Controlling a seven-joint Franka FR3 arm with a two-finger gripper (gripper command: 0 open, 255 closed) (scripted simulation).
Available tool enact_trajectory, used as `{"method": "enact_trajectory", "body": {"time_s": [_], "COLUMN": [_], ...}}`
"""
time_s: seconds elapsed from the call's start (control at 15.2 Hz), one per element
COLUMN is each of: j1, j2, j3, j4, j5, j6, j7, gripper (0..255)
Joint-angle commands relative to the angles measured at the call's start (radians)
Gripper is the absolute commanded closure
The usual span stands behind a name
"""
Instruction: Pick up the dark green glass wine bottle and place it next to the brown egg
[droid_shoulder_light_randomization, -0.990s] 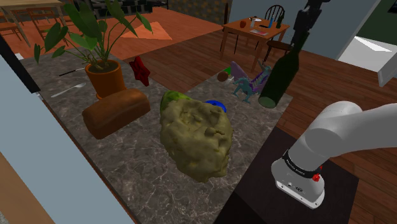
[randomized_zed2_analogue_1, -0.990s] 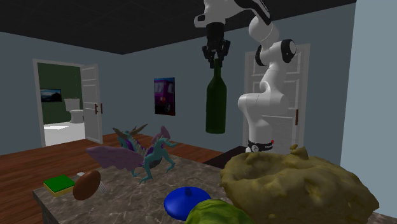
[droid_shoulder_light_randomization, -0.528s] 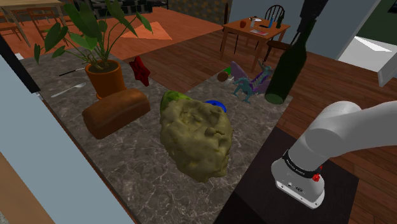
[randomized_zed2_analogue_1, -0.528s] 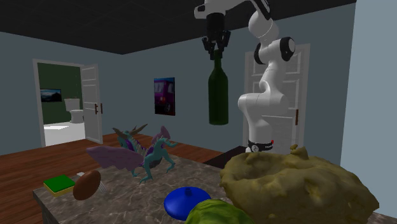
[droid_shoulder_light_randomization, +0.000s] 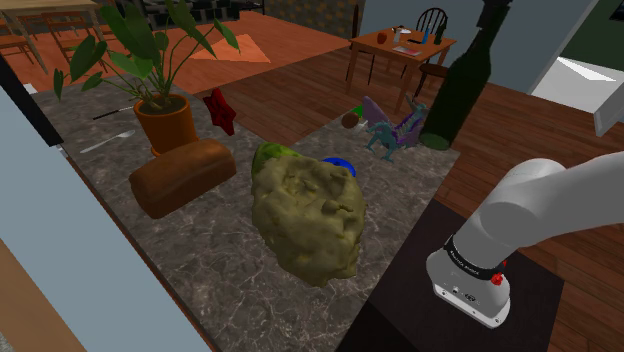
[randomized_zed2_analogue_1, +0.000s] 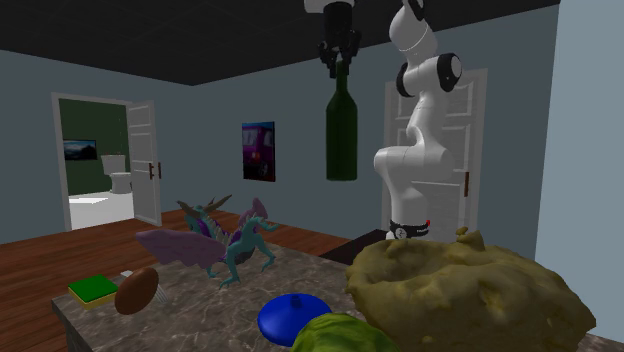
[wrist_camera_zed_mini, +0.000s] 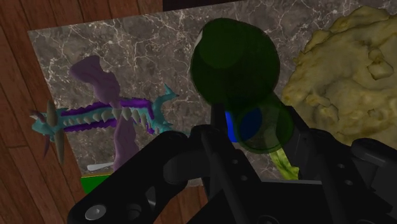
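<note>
My gripper is shut on the neck of the dark green wine bottle, which hangs upright high above the marble counter. In the shoulder view the bottle hangs over the counter's far right corner, with the gripper at the top edge. In the wrist view the bottle hangs between my fingers, above the counter. The brown egg lies near the counter's far edge, beside a green sponge. In the second exterior view the egg sits left of the dragon.
A purple and teal toy dragon stands between egg and bottle. A blue disc and a big olive lumpy mass lie mid-counter. A bread loaf, potted plant, red star shape and fork sit further left.
The gripper has lifted the bottle higher and carried it toward the shoulder view's upper right. The bottle now hangs straighter. Things on the counter have not moved.
</note>
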Motion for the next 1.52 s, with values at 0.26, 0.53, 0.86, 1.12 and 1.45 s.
{"method": "enact_trajectory", "body": {"time_s": [0.26,0.53,0.86,1.12,1.45], "j1": [0.005,0.008,0.013,0.016,0.018], "j2": [0.059,0.106,0.174,0.237,0.293], "j3": [0.001,-0.001,-0.007,-0.016,-0.038], "j4": [0.134,0.236,0.378,0.507,0.510], "j5": [0.007,0.010,0.015,0.019,0.025], "j6": [-0.076,-0.131,-0.205,-0.271,-0.218], "j7": [-0.004,-0.011,-0.021,-0.032,-0.049], "gripper": [255,255,255,255,255]}}
